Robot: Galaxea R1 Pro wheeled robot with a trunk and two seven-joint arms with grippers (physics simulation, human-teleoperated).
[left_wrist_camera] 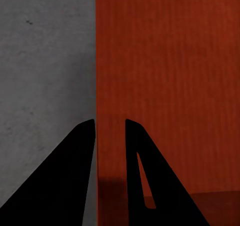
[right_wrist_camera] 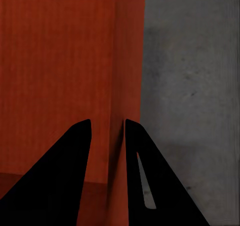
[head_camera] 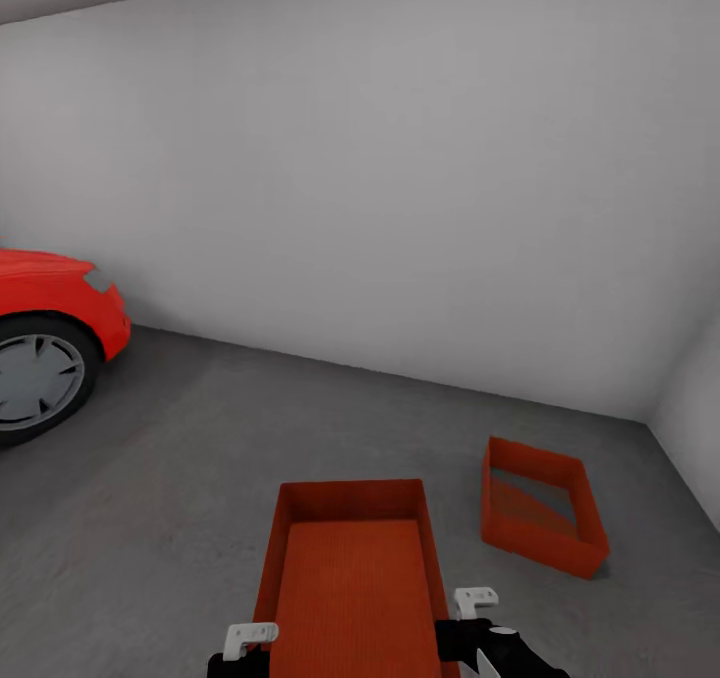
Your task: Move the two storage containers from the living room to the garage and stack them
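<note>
in the garage, both grippers, left gripper and right gripper, pinch opposite walls of the held container; the other container sits right on the floor. next: carry right, lower on top of it.

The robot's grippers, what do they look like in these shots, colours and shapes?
In the head view, the left gripper and right gripper show small white bracket-like pieces on glossy black bodies. In the wrist views, the fingers appear as flat black tapering wedges, one with a narrow slot. No cables or markings are visible.
</note>
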